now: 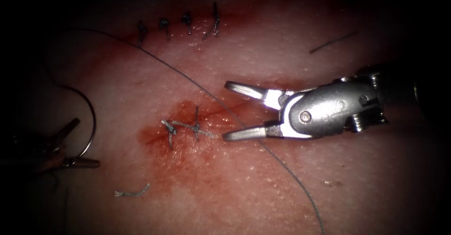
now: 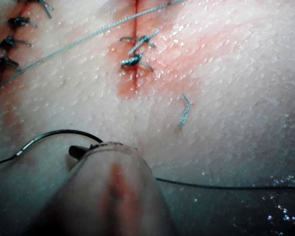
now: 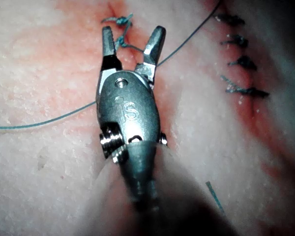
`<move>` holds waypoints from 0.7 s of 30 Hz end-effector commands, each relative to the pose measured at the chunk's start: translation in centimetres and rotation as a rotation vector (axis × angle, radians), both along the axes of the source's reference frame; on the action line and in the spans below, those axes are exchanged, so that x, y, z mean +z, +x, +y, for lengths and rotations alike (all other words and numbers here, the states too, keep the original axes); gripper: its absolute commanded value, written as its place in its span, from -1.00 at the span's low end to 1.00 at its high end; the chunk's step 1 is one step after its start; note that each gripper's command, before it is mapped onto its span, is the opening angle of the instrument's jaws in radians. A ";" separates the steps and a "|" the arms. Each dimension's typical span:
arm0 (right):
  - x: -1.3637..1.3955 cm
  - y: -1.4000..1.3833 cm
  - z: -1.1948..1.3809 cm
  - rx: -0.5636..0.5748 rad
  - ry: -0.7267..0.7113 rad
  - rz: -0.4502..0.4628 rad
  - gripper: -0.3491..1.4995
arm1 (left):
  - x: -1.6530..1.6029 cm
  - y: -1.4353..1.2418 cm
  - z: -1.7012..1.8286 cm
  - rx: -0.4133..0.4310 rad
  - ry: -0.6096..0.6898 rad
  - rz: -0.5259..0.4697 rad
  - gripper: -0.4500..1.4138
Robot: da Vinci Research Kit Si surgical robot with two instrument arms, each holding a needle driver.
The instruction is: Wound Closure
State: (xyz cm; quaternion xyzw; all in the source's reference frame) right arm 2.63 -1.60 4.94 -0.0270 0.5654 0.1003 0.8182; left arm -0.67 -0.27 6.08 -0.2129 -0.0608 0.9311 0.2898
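My right tool hovers over the tissue just right of the short cut, which carries two knotted stitches. Its jaws are wide open and hold nothing. The long thread runs diagonally across the tissue and passes between those jaws; the right wrist view shows the same right tool and thread. At the far left, in shadow, is my left tool. The curved needle arcs beside it, out of the tissue, and its lower end meets the tool. In the left wrist view the needle curves past the left tool's tip.
A closed row of several stitches lies beyond the cut. One cut end of thread lies left of the cut in front, another at the back right. Red fluid stains the tissue around the cut.
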 end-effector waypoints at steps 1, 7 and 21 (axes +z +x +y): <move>0.06 0.08 -0.04 -0.002 0.000 0.002 0.83 | 0.08 -0.06 -0.08 -0.016 0.021 -0.004 0.48; 0.05 0.08 -0.05 -0.001 0.000 0.002 0.82 | 0.15 0.05 -0.14 -0.051 0.098 -0.059 -0.33; 0.08 0.01 -0.04 0.023 0.001 -0.024 0.76 | -0.51 -0.27 0.17 -0.017 -0.085 -0.104 -1.00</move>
